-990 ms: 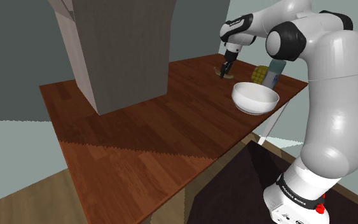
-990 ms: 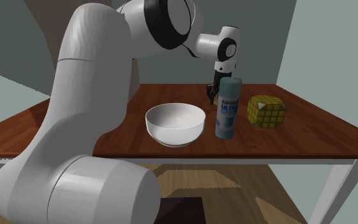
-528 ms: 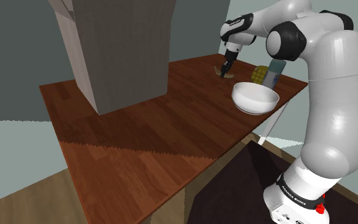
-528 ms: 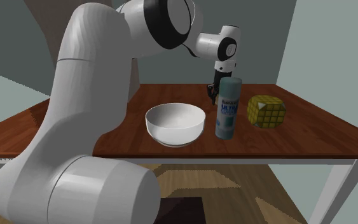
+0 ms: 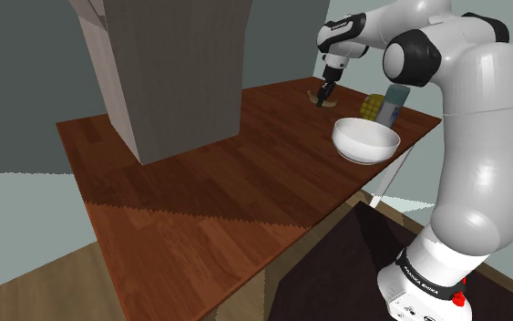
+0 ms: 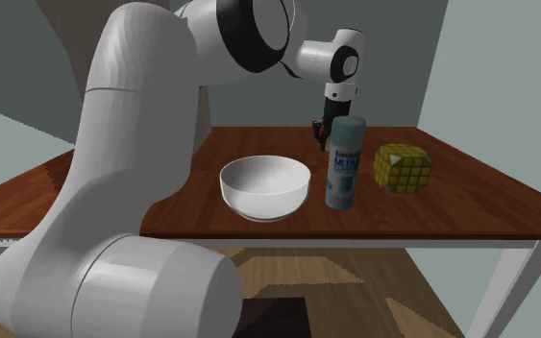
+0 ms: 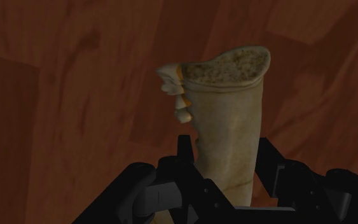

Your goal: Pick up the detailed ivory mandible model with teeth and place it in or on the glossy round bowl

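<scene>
1. gripper (image 7: pixel 226 175) is clenched on the mandible model (image 7: pixel 225 121): its two black fingers (image 7: pixel 185 151) press on either side of the pale ivory bone.
2. the bone sticks out beyond the fingertips, with a row of small teeth along one edge and a speckled, flat end farthest from the hand; brown wood lies behind it.
3. in the shoulder view the gripper (image 5: pixel 323 95) points down over the far part of the wooden table (image 5: pixel 200 201), the model at its tip; whether the bone touches the wood cannot be told.
4. the glossy white bowl (image 5: pixel 364 150) stands on the table nearer the stand, apart from the gripper.
5. in the second exterior view a blue-labelled spray can (image 6: pixel 344 163) partly hides the gripper (image 6: pixel 321 134); the can stands just beside the bowl (image 6: pixel 265 204) on that view's right.
6. a yellow gridded cube (image 6: pixel 402 168) sits further to that view's right.
7. a large grey box (image 5: pixel 172 73) stands on the table at the shoulder view's left, well apart from the gripper.
</scene>
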Robot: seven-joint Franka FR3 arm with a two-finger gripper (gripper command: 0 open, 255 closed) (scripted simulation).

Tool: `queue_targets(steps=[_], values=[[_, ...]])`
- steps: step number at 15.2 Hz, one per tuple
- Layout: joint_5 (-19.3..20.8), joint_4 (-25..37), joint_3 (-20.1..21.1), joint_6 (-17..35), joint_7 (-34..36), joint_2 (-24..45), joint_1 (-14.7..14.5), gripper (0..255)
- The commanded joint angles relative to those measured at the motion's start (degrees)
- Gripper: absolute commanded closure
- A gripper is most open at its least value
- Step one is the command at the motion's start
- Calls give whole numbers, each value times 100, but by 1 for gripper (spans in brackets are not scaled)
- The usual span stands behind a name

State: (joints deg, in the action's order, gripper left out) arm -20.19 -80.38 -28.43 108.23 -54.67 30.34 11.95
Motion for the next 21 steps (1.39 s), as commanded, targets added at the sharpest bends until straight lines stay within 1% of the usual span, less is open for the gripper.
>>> queue_targets(steps=[1,12,21], values=[[25,101,-13,-133,26,-37,6,255],[85,913,-48,-948,163,-69,121,255],[43,1871,-40,-1732,273,83,324,255]])
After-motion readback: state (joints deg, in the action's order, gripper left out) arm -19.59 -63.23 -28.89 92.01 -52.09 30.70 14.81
